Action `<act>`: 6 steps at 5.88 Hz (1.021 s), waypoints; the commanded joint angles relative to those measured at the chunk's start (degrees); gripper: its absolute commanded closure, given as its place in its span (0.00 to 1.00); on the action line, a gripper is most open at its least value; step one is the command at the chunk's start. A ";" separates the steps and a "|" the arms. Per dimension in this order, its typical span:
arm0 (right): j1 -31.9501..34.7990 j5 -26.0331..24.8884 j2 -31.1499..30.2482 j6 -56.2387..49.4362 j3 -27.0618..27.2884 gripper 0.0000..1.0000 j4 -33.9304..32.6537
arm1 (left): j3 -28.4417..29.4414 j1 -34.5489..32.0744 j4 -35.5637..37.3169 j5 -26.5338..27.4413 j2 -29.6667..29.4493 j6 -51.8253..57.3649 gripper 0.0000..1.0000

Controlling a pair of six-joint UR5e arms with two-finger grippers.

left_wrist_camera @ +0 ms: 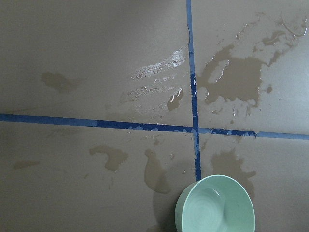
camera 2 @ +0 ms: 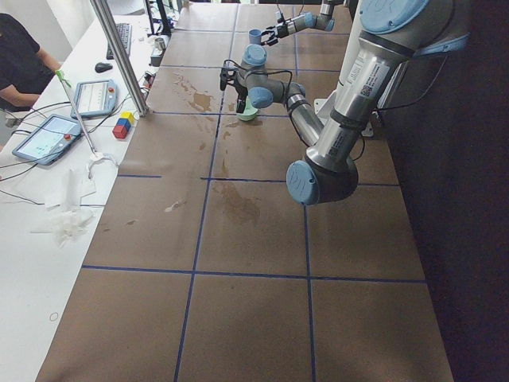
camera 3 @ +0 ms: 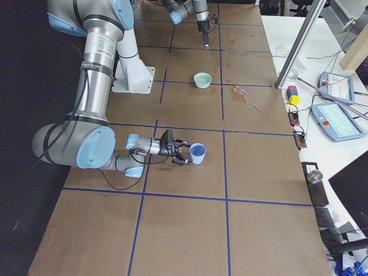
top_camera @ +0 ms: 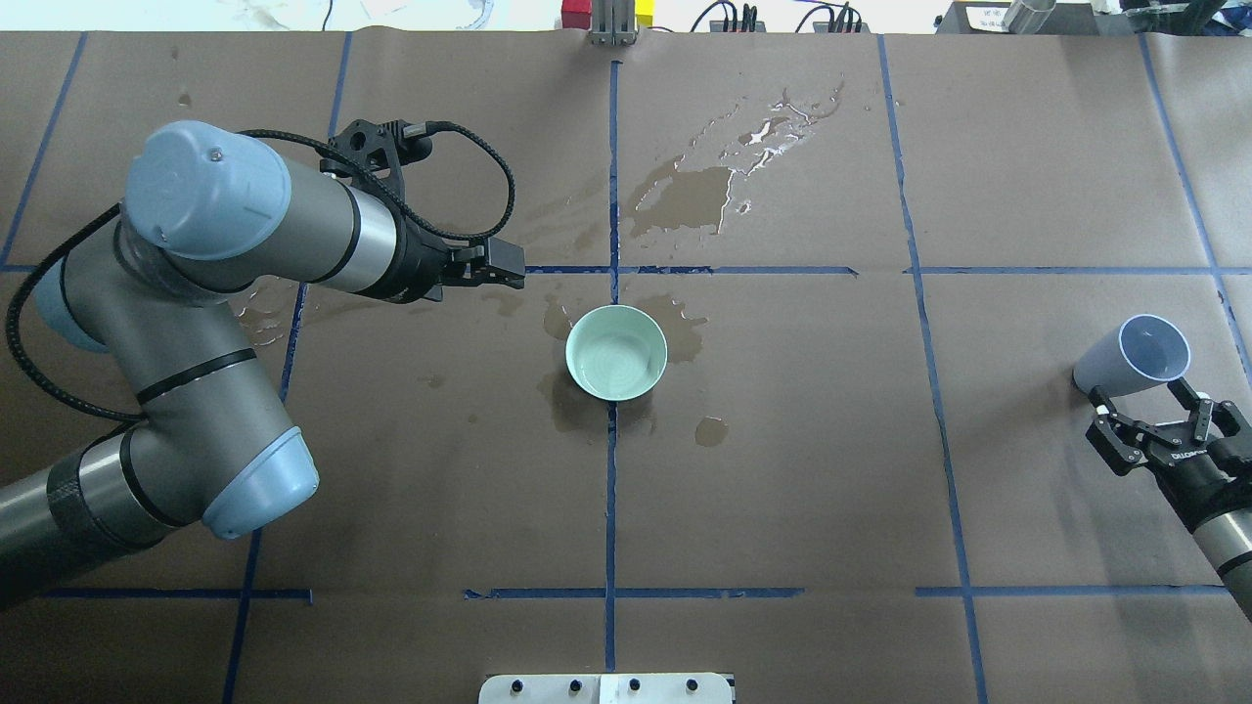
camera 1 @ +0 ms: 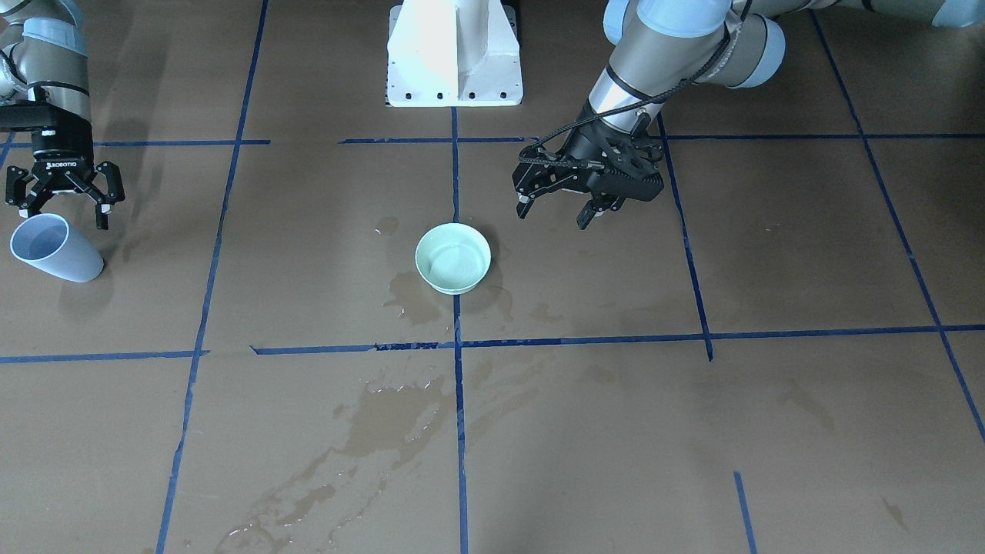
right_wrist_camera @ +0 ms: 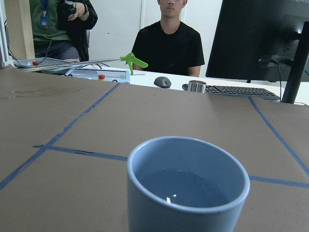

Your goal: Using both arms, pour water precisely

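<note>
A pale blue cup (camera 1: 54, 248) stands at the table's end on my right side. The right wrist view shows it close up (right_wrist_camera: 188, 193) with a little clear water (right_wrist_camera: 181, 186) low inside. My right gripper (camera 1: 63, 217) is open, its fingertips either side of the cup's near side and not closed on it; it also shows in the overhead view (top_camera: 1144, 396). A mint-green bowl (top_camera: 616, 352) sits at the table's middle, with a faint sheen in its bottom. My left gripper (camera 1: 554, 217) is open and empty, above the paper beside the bowl.
Dark wet smears (top_camera: 685, 191) lie on the brown paper beyond and around the bowl. Blue tape lines (top_camera: 612, 489) grid the table. The white pedestal (camera 1: 454, 58) stands at the robot's side. Operators (right_wrist_camera: 169, 41), a keyboard, a metal can and tablets are past the far edge.
</note>
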 commanded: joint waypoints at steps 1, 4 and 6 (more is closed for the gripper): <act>1.69 1.28 1.51 -0.13 -0.10 0.01 -0.11 | -0.02 0.00 0.00 0.01 0.03 0.00 0.00; 4.25 4.36 2.14 -0.75 -1.50 0.01 -0.11 | -0.02 0.00 0.00 0.01 0.03 0.00 0.00; 5.56 5.24 3.62 -0.92 -1.50 0.01 -0.19 | -0.11 0.00 0.00 0.01 0.03 0.00 0.00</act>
